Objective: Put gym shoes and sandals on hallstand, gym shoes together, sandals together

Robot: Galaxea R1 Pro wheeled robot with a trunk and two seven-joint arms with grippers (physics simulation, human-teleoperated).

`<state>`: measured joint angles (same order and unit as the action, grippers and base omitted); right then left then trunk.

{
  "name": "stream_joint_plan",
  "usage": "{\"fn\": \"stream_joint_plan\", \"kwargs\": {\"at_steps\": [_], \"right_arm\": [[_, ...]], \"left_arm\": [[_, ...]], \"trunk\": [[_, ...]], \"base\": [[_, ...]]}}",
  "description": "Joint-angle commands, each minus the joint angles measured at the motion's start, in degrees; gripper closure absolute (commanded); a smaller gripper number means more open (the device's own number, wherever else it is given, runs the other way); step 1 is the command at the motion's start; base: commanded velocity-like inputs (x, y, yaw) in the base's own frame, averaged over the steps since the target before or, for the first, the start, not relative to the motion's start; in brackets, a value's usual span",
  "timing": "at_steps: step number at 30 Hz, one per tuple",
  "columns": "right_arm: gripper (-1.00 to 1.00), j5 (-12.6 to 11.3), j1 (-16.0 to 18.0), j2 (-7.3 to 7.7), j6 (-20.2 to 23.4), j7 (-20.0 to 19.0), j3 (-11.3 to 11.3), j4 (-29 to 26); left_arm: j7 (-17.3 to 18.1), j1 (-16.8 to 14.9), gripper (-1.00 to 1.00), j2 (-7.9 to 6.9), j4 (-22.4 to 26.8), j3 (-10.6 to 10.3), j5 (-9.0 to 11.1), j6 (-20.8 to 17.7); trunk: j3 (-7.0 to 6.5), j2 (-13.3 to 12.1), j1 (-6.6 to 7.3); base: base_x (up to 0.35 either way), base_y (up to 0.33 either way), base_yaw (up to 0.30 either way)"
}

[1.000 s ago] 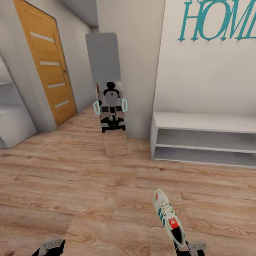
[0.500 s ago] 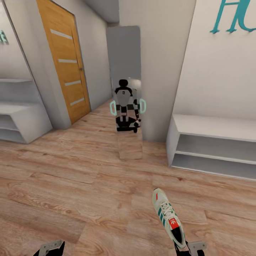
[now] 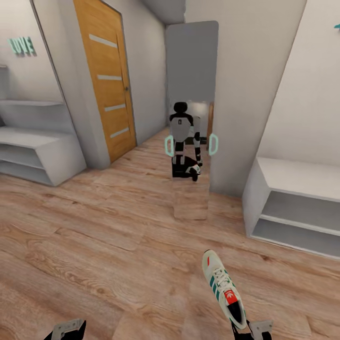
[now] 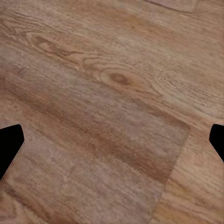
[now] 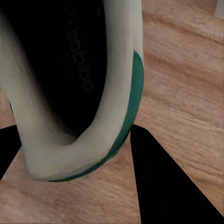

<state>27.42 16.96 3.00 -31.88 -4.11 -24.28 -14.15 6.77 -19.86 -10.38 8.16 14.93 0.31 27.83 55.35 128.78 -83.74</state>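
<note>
Right gripper (image 3: 245, 330) is clenched on the heel of a gym shoe (image 3: 223, 289), toe pointing forward. Left gripper (image 3: 63, 330) hangs released over the corridor floor (image 3: 94, 236). The hallstand (image 3: 302, 174) lies ahead to the right, nearer the loaded arm.

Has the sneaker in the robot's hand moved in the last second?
Only with the robot as it turned. The sneaker keeps its spot above the right gripper in the head view; the rack slid right because the camera turned left.
</note>
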Motion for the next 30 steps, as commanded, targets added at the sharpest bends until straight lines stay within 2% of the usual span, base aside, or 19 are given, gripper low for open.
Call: {"fn": "stream_joint_plan", "kwargs": {"at_steps": [1,9,30], "right_arm": [[1.00,0.0,0.0,-0.01,-0.2,-0.5,-0.5,0.0],[1.00,0.0,0.1,-0.01,-0.2,-0.5,-0.5,0.0],[1.00,0.1,0.0,-0.01,-0.2,-0.5,-0.5,0.0]], "left_arm": [[0.5,0.0,-1.00,0.01,-0.1,0.5,0.0,0.1],[0.5,-0.1,-1.00,-0.02,-0.1,0.5,0.4,0.1],[0.5,-0.1,-1.00,-0.07,-0.1,0.5,0.6,0.1]], "trunk": [[0.11,0.0,-0.02],[0.61,0.0,-0.02],[1.90,0.0,-0.02]], "base": [[0.336,0.002,0.215],[0.275,0.001,0.215],[0.023,0.000,0.215]]}}
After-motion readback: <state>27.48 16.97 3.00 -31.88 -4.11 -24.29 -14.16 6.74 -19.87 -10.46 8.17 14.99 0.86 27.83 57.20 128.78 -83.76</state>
